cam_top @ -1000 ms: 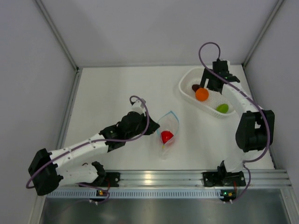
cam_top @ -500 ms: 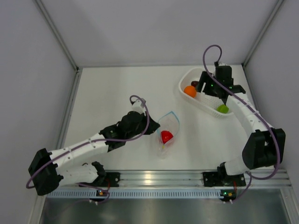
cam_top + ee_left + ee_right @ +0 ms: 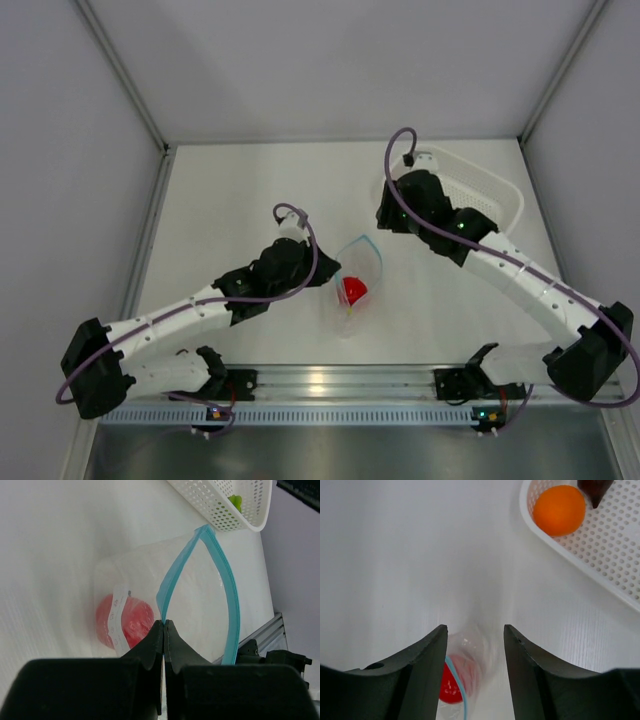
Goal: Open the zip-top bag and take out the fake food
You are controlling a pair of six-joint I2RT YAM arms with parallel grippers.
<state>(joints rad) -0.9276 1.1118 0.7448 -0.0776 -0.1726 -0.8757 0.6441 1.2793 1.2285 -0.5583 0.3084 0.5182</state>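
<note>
Clear zip-top bag (image 3: 142, 572) with teal zip strip (image 3: 228, 591); red ball (image 3: 136, 623); white perforated basket (image 3: 612, 555); orange ball (image 3: 559, 510); lime-green piece (image 3: 234, 501).

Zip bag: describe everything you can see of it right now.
Small clear, crinkly plastic bag held up with its mouth open above the white table: the two light blue zip strips bow apart and meet at the far corner. A red ball sits inside toward the closed end, partly behind a small white label on the plastic. The left pincer is shut on one strip, holding that lip.
</note>
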